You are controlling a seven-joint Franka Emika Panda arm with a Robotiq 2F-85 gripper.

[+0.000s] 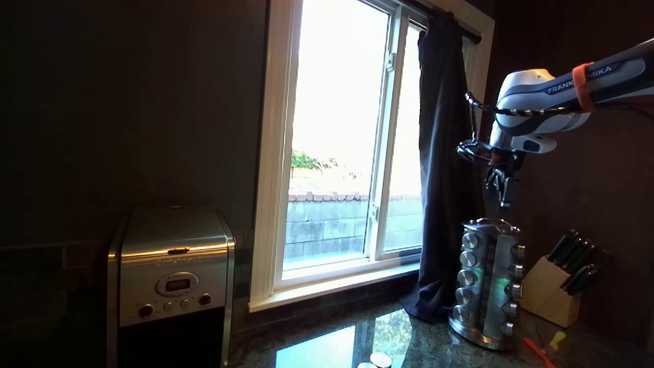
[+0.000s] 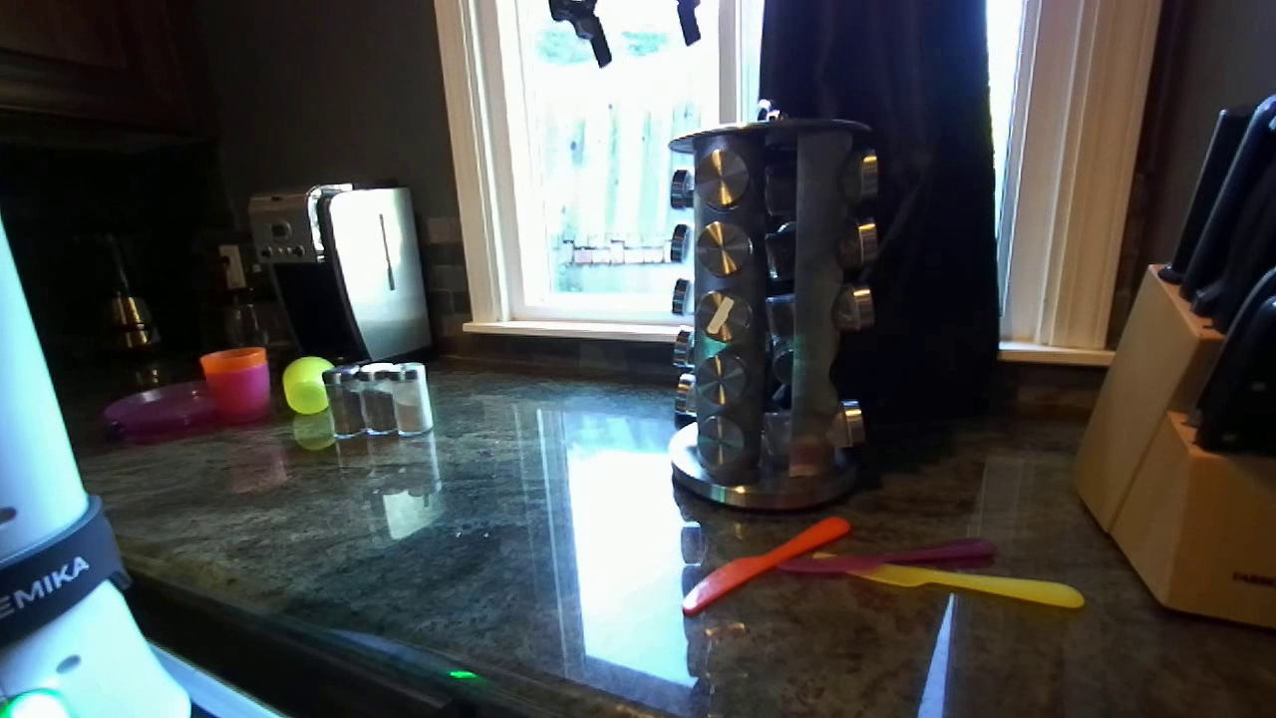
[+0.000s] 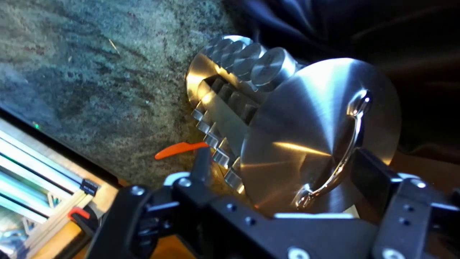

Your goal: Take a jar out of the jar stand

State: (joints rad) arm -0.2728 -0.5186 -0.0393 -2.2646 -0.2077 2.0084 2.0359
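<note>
The jar stand (image 1: 494, 286) is a tall silvery carousel on the dark counter. It also shows in an exterior view (image 2: 815, 299) and in the wrist view (image 3: 294, 126), with a thin curved handle (image 3: 354, 144) on its round top. Jars with shiny round lids, such as a top-tier jar (image 2: 722, 178) and another jar (image 3: 271, 68), sit in its columns. One column shows a gap between lids (image 2: 835, 367). My gripper (image 1: 500, 199) is above the stand's top, apart from it. Its fingers are wide apart with nothing between them in the wrist view (image 3: 287, 165) and an exterior view (image 2: 646, 52).
A wooden knife block (image 1: 549, 291) stands beside the stand. Orange (image 2: 768, 565), purple (image 2: 907, 556) and yellow (image 2: 977, 585) plastic knives lie before it. A dark curtain (image 1: 444, 153) hangs close behind. Shakers (image 2: 379, 399), cups (image 2: 237, 384) and a silver appliance (image 2: 374, 269) stand farther off.
</note>
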